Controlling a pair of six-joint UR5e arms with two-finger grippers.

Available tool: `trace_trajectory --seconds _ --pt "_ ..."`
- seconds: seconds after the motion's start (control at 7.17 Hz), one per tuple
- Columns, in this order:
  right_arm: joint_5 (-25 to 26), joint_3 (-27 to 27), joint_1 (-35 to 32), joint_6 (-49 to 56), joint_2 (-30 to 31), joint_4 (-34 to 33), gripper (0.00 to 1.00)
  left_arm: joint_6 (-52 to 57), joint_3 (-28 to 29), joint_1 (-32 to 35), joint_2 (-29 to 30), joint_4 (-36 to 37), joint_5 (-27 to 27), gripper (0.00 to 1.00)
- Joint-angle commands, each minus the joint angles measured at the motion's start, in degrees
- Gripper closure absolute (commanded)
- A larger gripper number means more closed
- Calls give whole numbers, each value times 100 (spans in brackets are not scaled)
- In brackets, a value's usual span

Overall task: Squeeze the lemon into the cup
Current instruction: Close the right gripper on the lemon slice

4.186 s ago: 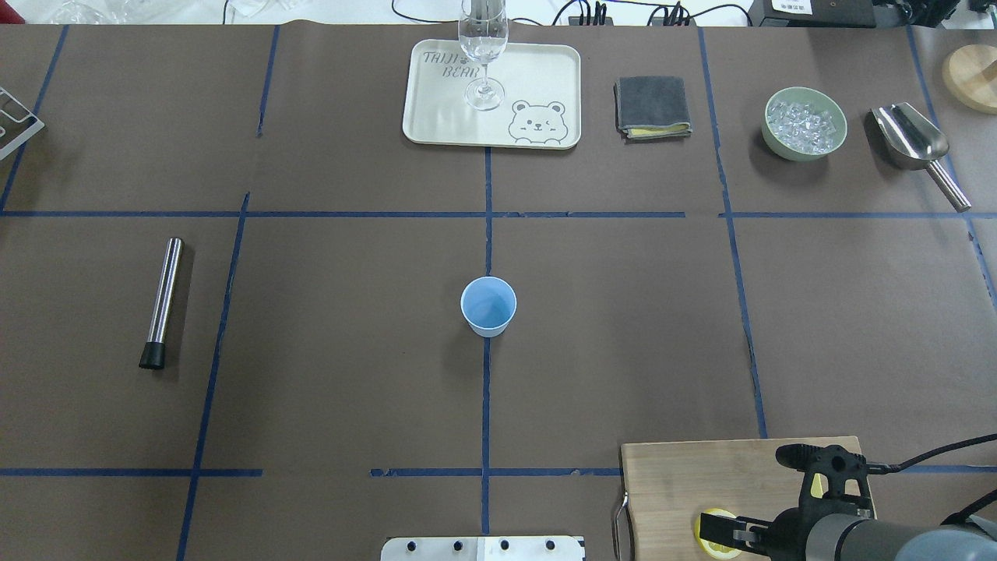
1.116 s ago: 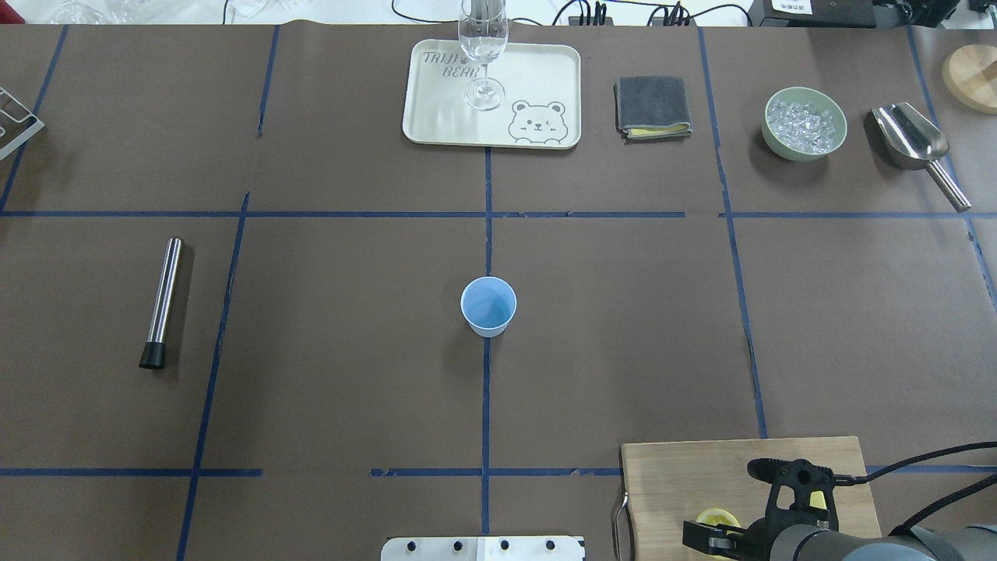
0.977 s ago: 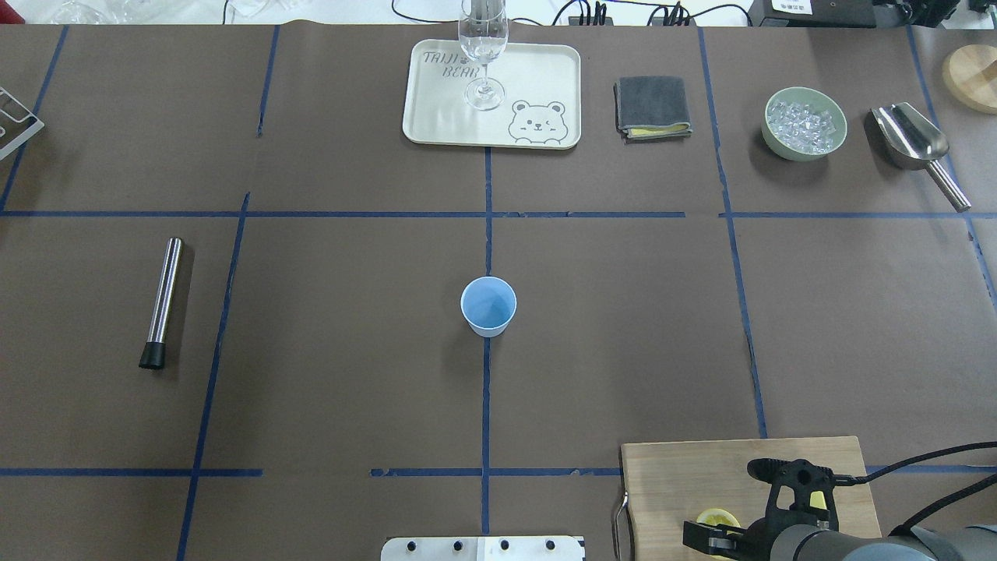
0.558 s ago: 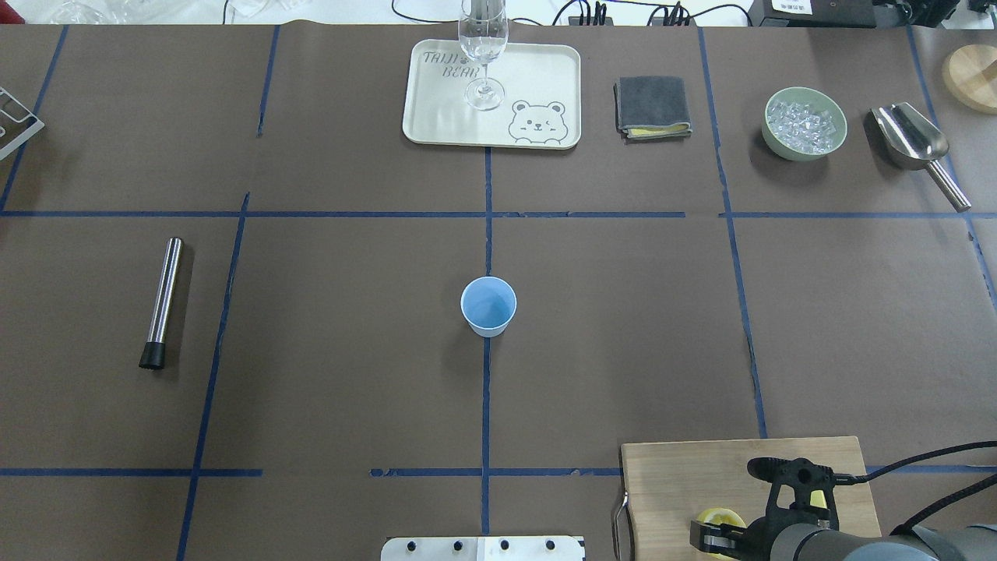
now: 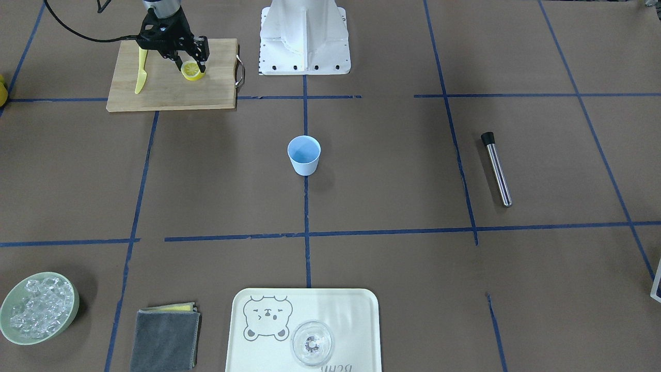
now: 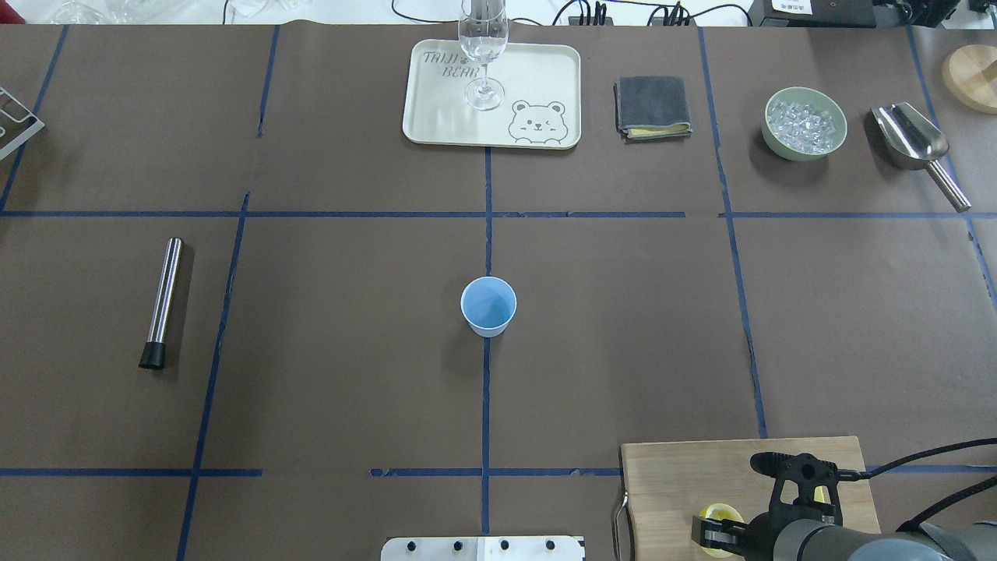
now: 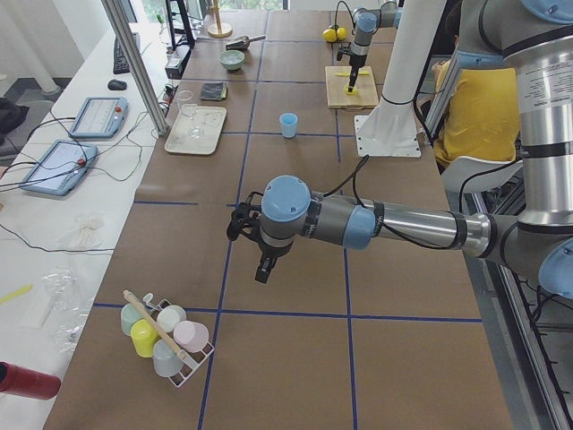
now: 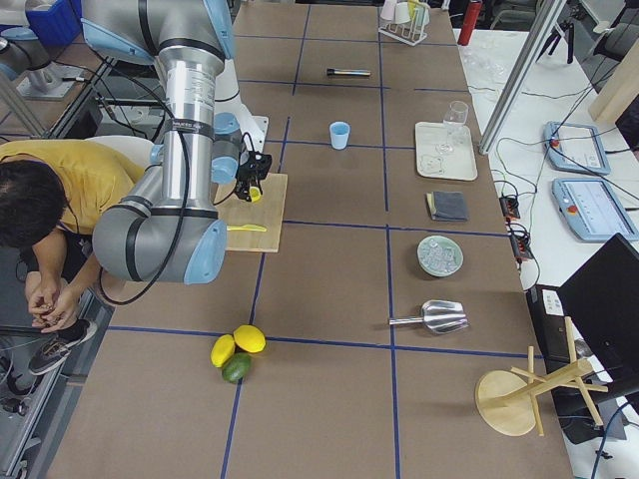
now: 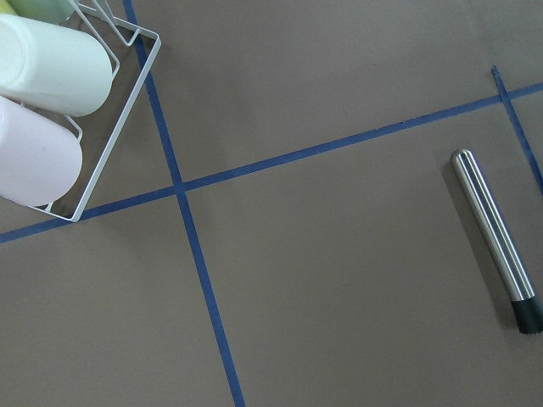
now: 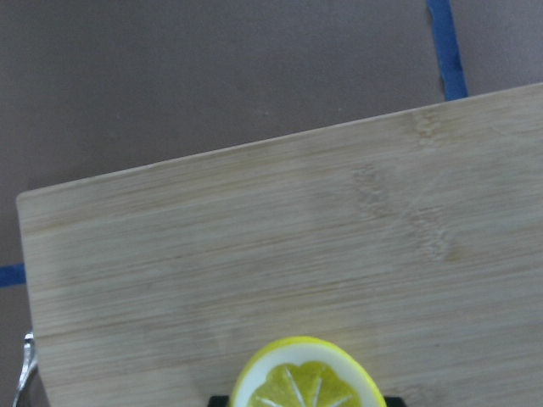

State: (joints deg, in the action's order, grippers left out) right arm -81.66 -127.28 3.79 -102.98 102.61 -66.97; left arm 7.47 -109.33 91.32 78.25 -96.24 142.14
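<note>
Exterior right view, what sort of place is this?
Probably a robotics lab staged as a drinks station: the robot's right arm at the lemon on a cutting board, operator tablets with cables, a bowl of ice.

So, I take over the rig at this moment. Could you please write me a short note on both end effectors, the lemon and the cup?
Right end effector: closing on the lemon, low over the cutting board, near the yellow knife.
Left end effector: hangs over the table, far from the job's things. I cannot tell whether it is open or shut.
The cup: upright at the table's middle, and it looks empty.
Now: the lemon is being grasped.
Left: lift the lemon, carry it over the cup, squeeze.
</note>
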Motion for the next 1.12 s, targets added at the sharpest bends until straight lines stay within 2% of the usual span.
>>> trace_trajectory --seconds 0.0,0.98 --pt "1 -68 -10 -2 22 0 50 0 -10 0 -3 0 15 0" --pt "1 -587 -19 -2 514 0 49 0 -27 0 -73 0 112 0"
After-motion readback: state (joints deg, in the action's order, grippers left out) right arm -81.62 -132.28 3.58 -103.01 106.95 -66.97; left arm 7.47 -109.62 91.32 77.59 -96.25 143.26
